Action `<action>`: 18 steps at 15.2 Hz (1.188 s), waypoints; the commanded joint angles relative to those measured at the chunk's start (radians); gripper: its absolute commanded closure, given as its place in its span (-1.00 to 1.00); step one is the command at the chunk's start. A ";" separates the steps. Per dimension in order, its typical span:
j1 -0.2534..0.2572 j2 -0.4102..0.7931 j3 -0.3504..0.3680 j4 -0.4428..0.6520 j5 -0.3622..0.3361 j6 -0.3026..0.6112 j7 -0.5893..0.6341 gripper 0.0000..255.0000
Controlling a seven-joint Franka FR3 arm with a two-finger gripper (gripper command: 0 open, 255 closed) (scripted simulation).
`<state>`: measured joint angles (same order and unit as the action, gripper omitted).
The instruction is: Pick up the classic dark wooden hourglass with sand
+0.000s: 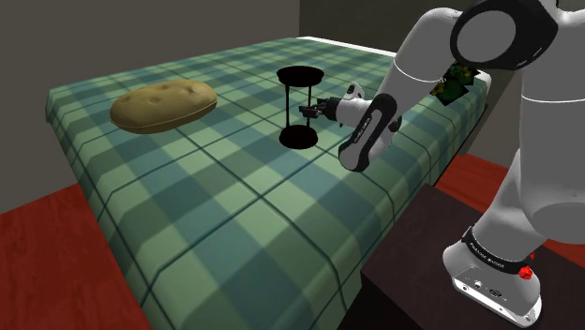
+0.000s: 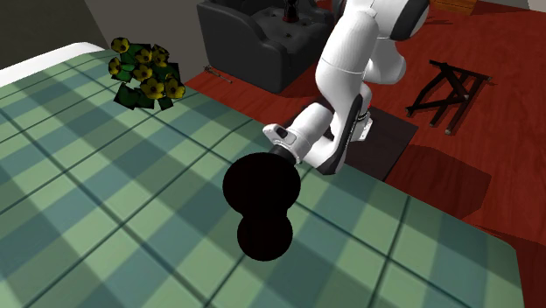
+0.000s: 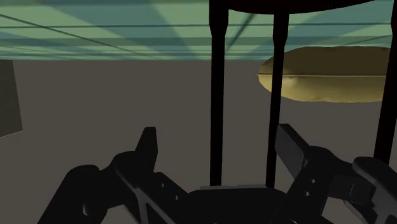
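The black hourglass (image 1: 300,137) stands upright on the plaid bed (image 1: 234,206), near the potato (image 1: 163,104) on the shoulder view's left, the gripper (image 1: 307,111) at its waist, jaws spread, gripping nothing.

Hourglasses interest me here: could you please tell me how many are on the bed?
1. The black hourglass stands upright on the plaid bed, between the brown potato and the tool.

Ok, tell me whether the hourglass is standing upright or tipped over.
Upright. The hourglass stands on its round base on the checked green cover, posts vertical, top disc straight above.
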<state>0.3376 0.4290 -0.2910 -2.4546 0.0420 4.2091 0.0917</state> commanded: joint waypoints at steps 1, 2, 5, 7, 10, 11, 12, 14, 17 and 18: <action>-0.004 0.038 0.004 0.012 0.001 0.025 0.009 -1.00; -0.005 0.047 0.005 0.015 0.002 0.032 0.011 -1.00; -0.006 0.044 0.004 0.013 0.000 0.031 0.011 1.00; -0.006 0.044 0.005 0.013 0.001 0.031 0.011 1.00; -0.006 0.044 0.004 0.013 0.001 0.031 0.011 1.00; -0.006 0.044 0.004 0.013 0.001 0.031 0.011 1.00; -0.006 0.044 0.004 0.013 0.001 0.031 0.011 1.00; -0.004 0.031 0.003 0.010 0.001 0.021 0.008 1.00; 0.002 -0.017 -0.002 -0.002 -0.001 -0.013 -0.004 1.00; 0.004 -0.033 -0.004 -0.006 -0.001 -0.025 -0.008 1.00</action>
<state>0.3406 0.4139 -0.2924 -2.4544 0.0434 4.1941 0.0868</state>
